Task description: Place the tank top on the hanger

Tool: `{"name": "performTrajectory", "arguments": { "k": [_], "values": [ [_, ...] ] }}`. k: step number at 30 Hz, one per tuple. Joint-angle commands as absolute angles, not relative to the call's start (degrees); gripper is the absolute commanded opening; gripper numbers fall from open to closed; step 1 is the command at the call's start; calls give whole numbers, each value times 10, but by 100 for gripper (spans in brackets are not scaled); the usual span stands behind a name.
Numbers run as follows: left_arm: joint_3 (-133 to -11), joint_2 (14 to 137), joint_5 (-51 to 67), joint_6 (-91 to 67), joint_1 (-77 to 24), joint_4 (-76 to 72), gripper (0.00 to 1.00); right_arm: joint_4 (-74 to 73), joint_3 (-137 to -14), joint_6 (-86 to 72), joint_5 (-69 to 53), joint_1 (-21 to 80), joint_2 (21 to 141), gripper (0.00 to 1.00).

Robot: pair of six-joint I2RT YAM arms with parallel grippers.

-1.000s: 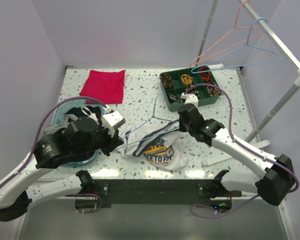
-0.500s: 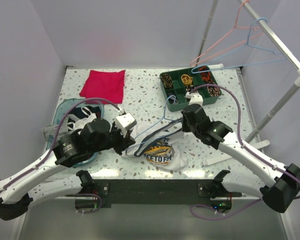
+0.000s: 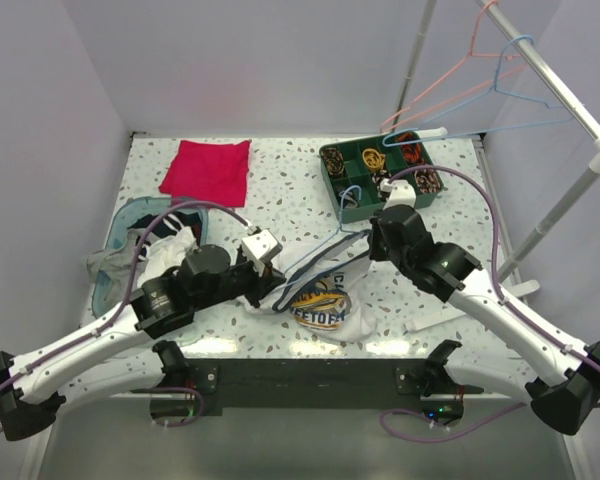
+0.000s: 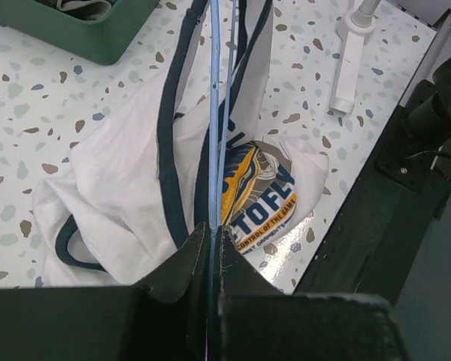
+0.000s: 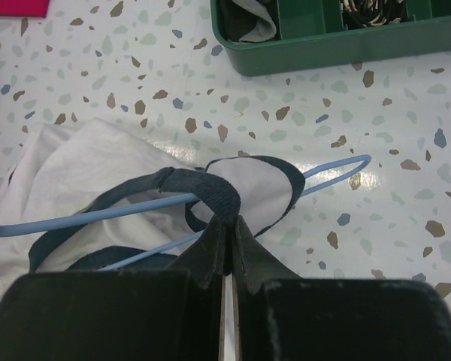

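Two grips — left claw (image 4: 210, 235) on hanger (image 4: 213, 113), right claw (image 5: 229, 222) on tank top (image 5: 83, 169).

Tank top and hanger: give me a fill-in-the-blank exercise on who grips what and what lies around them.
The left gripper is shut on the hanger, whose wire is light ______.
The right gripper pinches the tank top by its ______-trimmed strap.
The compartment tray beyond it is ______.
The folded cloth at the far left of the table is ______.
Missing words: blue; navy; green; red.
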State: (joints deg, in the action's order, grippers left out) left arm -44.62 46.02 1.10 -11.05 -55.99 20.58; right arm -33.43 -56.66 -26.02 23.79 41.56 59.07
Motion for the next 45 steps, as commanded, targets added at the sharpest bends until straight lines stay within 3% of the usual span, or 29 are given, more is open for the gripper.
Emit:
{"name": "performTrajectory", "arguments": {
  "k": [1, 9, 13, 18, 20, 24, 34, 38, 45],
  "values": [
    [-397, 448, 4, -99, -559, 66, 0, -345, -601, -247, 229, 413, 575, 0],
    [-321, 444, 1, -84, -559, -89, 0, -346, -602, -243, 229, 413, 564, 1],
    [-303, 453, 2, -83, -560, -128, 0, -328, -599, -216, 208, 413, 548, 37],
    [-269, 466, -19, -91, -560, -179, 0, -244, -577, -168, 81, 413, 492, 59],
    [-266, 473, -17, -95, -559, -199, 0, -192, -561, -150, 50, 414, 484, 63],
    [-278, 489, -4, -96, -559, -195, 0, -144, -555, -130, 30, 418, 501, 63],
    [-300, 505, 15, -91, -560, -188, 0, -41, -546, -91, 132, 458, 577, 57],
    [-298, 498, 11, -91, -559, -187, 0, -25, -547, -95, 137, 461, 586, 45],
    [-298, 486, 7, -93, -559, -182, 0, -21, -529, -79, 212, 472, 587, 48]
  ]
}}
